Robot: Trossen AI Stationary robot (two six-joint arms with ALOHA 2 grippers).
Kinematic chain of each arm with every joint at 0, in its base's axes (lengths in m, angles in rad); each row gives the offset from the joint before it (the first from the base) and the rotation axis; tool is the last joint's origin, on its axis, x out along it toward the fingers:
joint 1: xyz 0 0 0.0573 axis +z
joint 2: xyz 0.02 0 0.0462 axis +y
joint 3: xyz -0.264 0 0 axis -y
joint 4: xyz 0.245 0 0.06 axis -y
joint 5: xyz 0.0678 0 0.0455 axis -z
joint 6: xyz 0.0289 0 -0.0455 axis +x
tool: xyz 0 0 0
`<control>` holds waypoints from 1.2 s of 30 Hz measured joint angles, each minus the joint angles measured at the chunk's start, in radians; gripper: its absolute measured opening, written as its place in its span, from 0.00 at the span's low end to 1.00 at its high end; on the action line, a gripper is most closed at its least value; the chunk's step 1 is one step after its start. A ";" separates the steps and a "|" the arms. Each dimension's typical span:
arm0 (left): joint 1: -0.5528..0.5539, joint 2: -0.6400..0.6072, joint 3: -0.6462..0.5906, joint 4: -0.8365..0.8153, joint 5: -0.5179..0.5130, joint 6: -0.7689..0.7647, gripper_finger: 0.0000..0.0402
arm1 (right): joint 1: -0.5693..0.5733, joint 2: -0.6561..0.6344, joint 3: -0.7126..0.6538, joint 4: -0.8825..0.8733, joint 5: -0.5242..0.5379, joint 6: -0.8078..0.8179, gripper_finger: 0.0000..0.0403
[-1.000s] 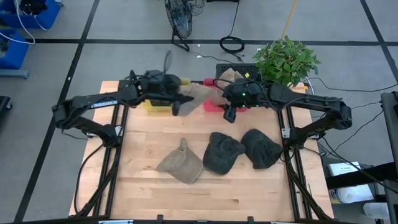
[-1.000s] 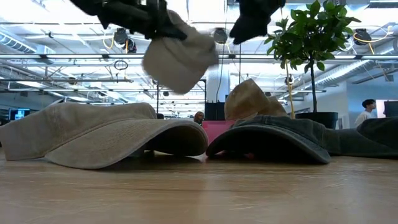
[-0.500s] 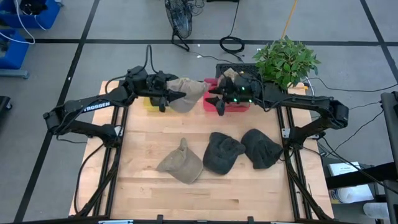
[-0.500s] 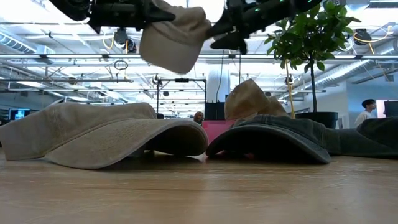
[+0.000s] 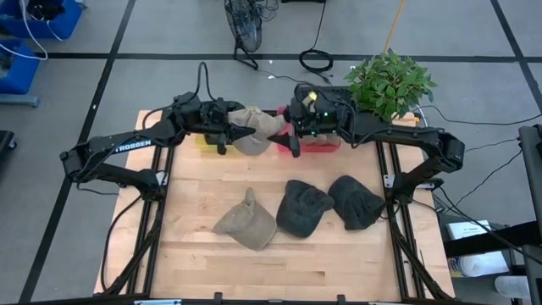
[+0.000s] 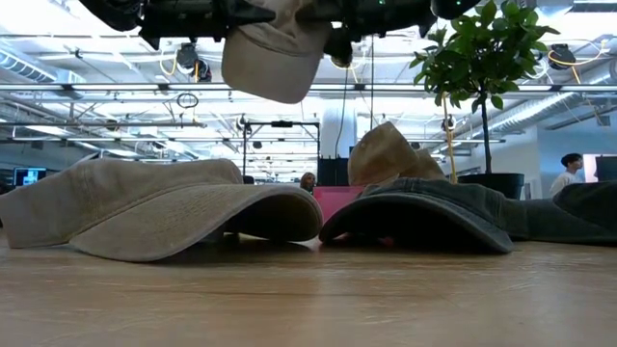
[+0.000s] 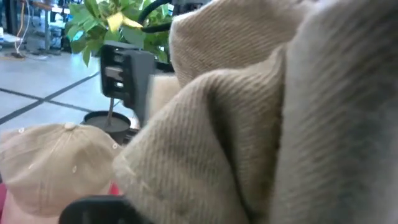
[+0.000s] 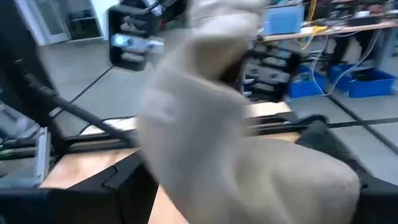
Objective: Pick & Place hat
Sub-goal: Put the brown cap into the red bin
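While the TROSSEN-lettered left gripper [image 5: 230, 133] clamps the tan hat [image 5: 254, 132], the right gripper [image 5: 285, 137] gapes.

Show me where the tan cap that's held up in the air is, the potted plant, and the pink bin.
tan cap [image 5: 251, 135]: high view, on its crown between the two grippers.
potted plant [image 5: 388, 82]: high view, on its leaves.
pink bin [image 5: 324, 143]: high view, on its front rim.
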 joint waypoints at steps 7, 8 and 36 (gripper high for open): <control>-0.002 0.000 0.000 0.001 -0.025 -0.028 0.03 | 0.031 0.020 -0.001 0.058 0.001 -0.002 0.56; -0.002 0.000 0.000 0.001 -0.028 -0.035 0.03 | 0.033 0.022 -0.001 0.062 0.004 -0.004 0.51; -0.039 0.001 0.000 -0.020 -0.145 -0.058 0.49 | 0.019 0.022 -0.001 0.029 0.007 -0.007 0.01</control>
